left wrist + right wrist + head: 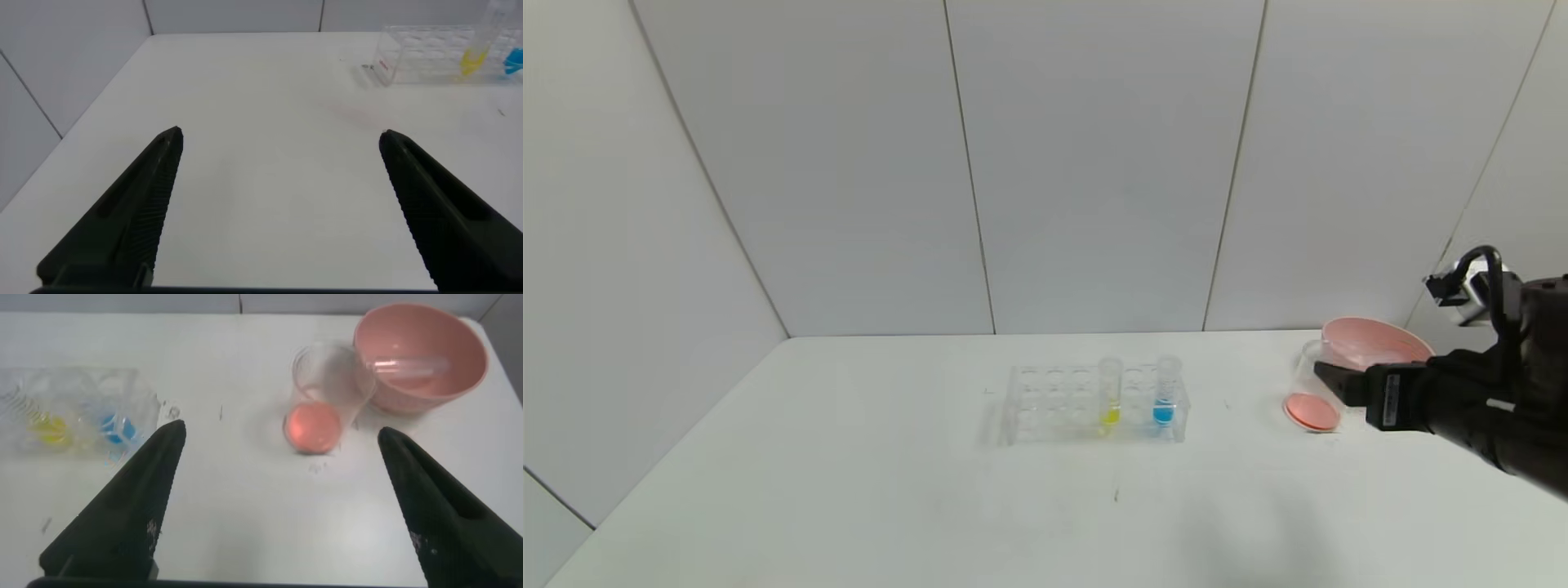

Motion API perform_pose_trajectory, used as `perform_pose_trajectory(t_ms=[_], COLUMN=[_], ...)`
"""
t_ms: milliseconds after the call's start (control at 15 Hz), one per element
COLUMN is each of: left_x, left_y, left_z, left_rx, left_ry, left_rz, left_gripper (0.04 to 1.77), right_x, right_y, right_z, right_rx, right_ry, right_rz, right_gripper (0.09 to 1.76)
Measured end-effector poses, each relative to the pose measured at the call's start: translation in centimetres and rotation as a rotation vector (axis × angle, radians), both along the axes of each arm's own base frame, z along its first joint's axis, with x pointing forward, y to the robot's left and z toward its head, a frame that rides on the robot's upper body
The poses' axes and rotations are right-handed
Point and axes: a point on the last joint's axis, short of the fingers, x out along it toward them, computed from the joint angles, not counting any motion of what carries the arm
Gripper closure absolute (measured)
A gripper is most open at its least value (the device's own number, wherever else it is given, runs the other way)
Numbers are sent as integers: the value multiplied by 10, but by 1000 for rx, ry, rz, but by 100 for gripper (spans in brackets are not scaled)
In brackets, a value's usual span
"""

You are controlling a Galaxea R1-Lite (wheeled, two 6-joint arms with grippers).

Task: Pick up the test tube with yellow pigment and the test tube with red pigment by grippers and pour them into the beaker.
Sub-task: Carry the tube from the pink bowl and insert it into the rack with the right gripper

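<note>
- Already, the wide clear straight-sided beaker (1312, 396) holds a shallow layer of orange-red liquid at its base, so the red pour looks done; it stands on the white tabletop (849, 457) at the robot's right, just in front of the round pink bowl (1376, 343).
- A small clear round-bottomed tube (409, 366) lies on its side inside that bowl, seemingly empty; judged from this, it is the test tube with red pigment, already emptied and set aside.
- The small clear test tube with bright yellow liquid at its tip (1110, 392) stands upright in the clear plastic tube rack (1045, 404) near the tabletop's middle, well apart from the beaker; its pour is not yet done.
- Beside it in the same rack, a like tube with blue liquid (1166, 392) stands upright; the task leaves it alone.
- The right black tapered end effector (278, 437) hovers over the tabletop close to the beaker, fingers spread wide and holding nothing.
- The left black end effector (282, 139) is out of the head view; its own camera shows it above bare tabletop, well apart from the rack, fingers wide apart and empty.
- What remains, by this reading: grasp the yellow tube, carry it to the beaker, and tip it in.
</note>
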Motion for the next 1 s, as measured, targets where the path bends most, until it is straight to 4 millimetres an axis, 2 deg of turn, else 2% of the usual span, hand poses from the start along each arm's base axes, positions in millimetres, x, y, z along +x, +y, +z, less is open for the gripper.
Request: perform_pose_trajectory(t_ms=[200,467,733,1000], left_x=[0,0,0,0], left_y=[0,0,0,0], left_z=[0,0,0,0], left_rx=[0,0,0,0], left_ry=[0,0,0,0], left_rz=[0,0,0,0], left_gripper=[9,9,9,9], right_x=[-32,-61,-71,-66], right_y=[28,63,104,142], right_z=[2,3,-3,-7], right_rx=[39,53,66,15], right_ry=[45,14,14,38], right_rz=[17,64,131,148], right_gripper=[16,15,15,15])
